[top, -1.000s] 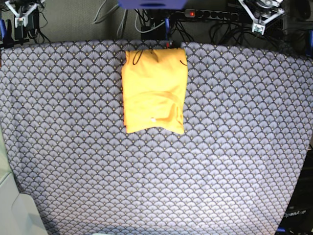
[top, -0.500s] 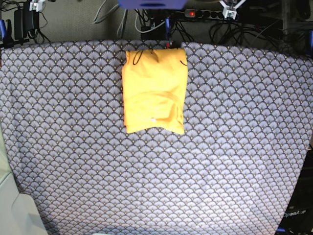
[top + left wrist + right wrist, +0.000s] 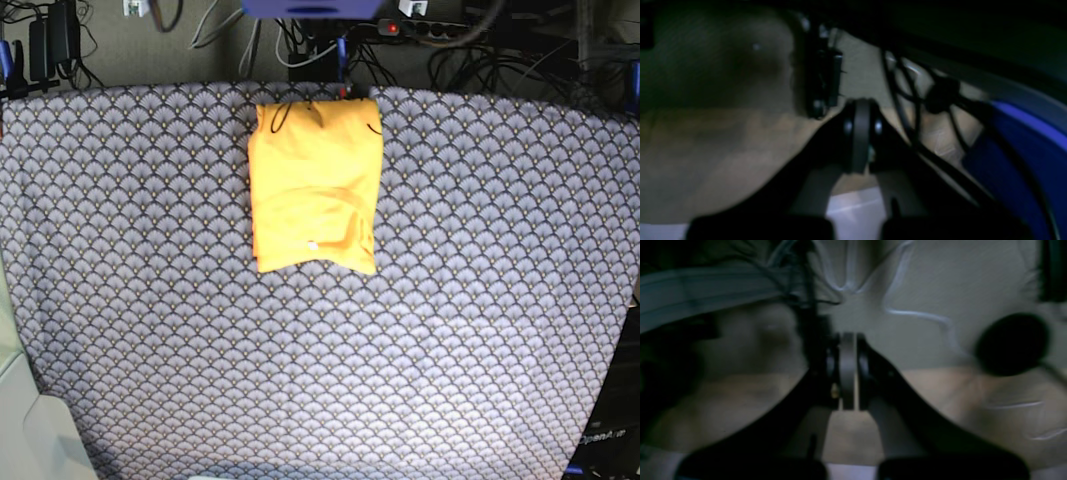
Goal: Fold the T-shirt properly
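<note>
The yellow-orange T-shirt point(image 3: 315, 185) lies folded into a compact upright rectangle at the far middle of the table, with a thin dark thread at its top edge. Neither gripper is clearly in the base view. In the left wrist view my left gripper point(image 3: 858, 126) has its fingers pressed together and holds nothing. It hangs over floor and cables. In the right wrist view my right gripper point(image 3: 848, 363) is also shut and empty, over floor and cables. The T-shirt does not show in either wrist view.
The table wears a grey-purple fan-patterned cloth point(image 3: 450, 320). Behind its far edge lie cables and a power strip point(image 3: 430, 28). A pale box edge point(image 3: 30, 420) is at the lower left. A blue object point(image 3: 1023, 150) shows in the left wrist view.
Both grippers, seen at the top corners of the base view before, have moved down and out of it. The T-shirt has not moved.
</note>
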